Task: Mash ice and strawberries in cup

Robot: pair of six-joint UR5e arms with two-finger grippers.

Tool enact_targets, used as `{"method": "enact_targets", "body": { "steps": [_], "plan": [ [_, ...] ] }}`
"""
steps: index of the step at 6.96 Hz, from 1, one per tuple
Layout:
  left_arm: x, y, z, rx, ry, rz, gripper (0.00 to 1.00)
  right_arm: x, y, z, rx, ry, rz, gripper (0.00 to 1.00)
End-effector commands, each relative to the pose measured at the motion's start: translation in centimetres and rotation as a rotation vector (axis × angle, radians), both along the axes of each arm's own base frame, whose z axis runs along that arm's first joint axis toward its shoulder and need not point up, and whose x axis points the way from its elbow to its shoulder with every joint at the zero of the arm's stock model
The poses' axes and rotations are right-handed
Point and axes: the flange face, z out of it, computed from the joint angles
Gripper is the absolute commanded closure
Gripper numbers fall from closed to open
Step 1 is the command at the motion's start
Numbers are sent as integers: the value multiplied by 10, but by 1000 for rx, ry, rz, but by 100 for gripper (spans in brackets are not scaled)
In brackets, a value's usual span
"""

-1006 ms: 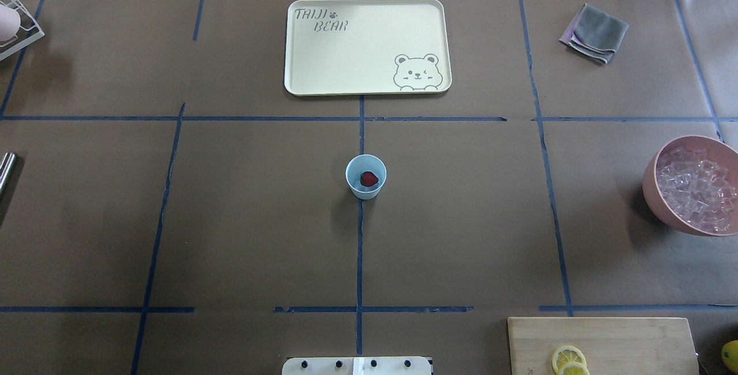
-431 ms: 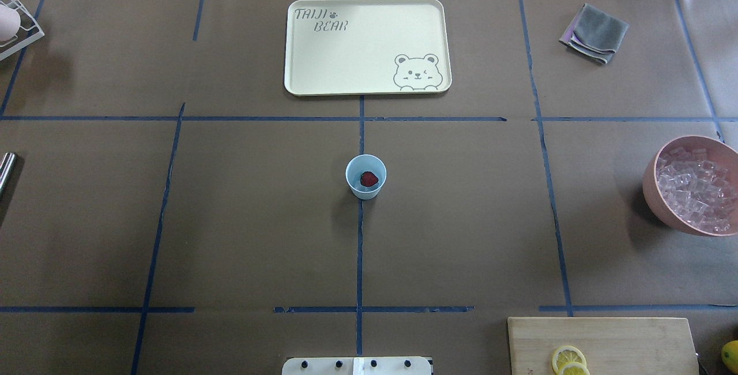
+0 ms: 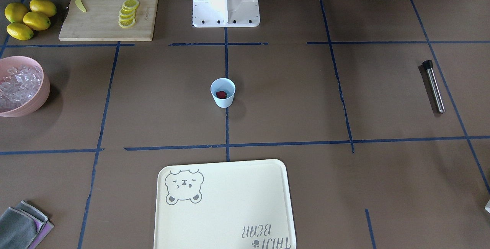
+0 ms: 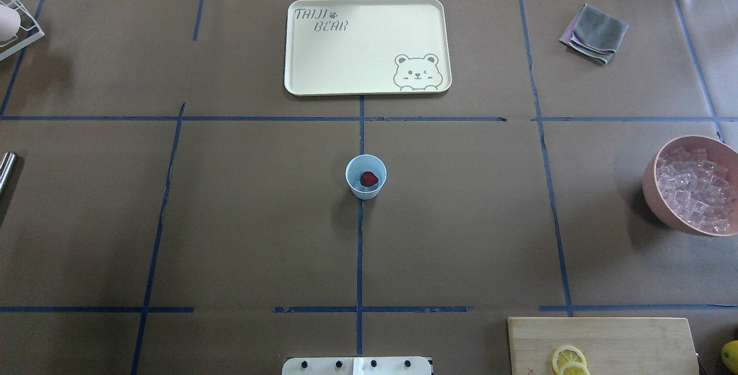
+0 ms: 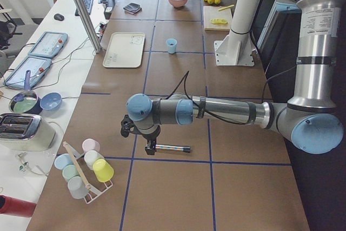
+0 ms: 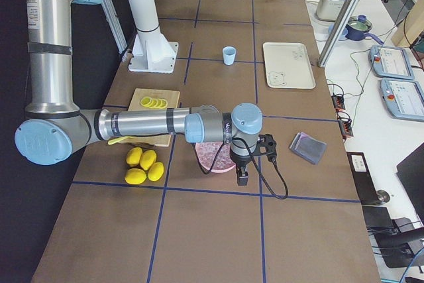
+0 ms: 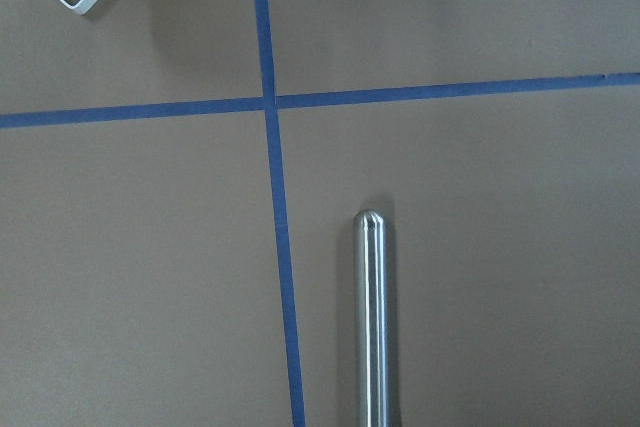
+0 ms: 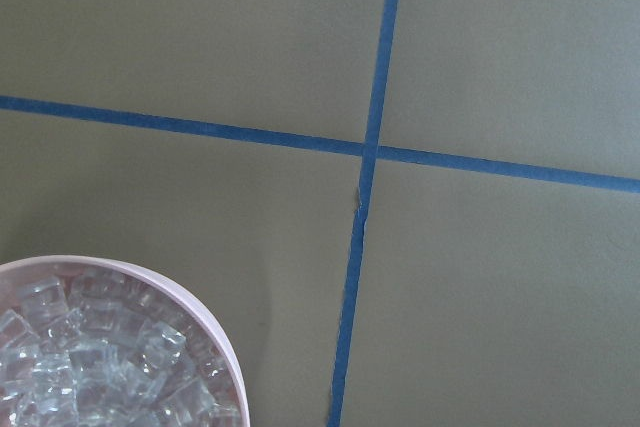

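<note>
Cup [image 4: 365, 176] stands unheld at table centre, strawberry [image 4: 369, 179] inside; left gripper [image 5: 150, 145] over the steel muddler [image 7: 371, 317], holding nothing, its opening impossible to tell; you risk it rolling away, or tipping that light cup when pressing.

Bright, even light over the table [image 4: 230, 219], every view crisp. Soft shadows pool beside the cup [image 4: 365, 176] and left of the pink bowl [image 4: 654, 190]; the metal rod [image 7: 371, 317] carries a mild sheen.

No visible change around the cup [image 4: 365, 191] in the overhead view since a second ago.
</note>
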Motion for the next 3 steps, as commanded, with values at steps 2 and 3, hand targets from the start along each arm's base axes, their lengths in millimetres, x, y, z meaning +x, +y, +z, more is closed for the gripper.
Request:
{"method": "enact_targets", "body": {
  "steps": [2,3],
  "plan": [
    [1,-10,-7,14,-9,1,0,3,-11,-10,-20,3,-3,0],
    [-2,-9,-17,36,-22,-1,0,1,-14,4,-35,2,-17,0]
  ]
}}
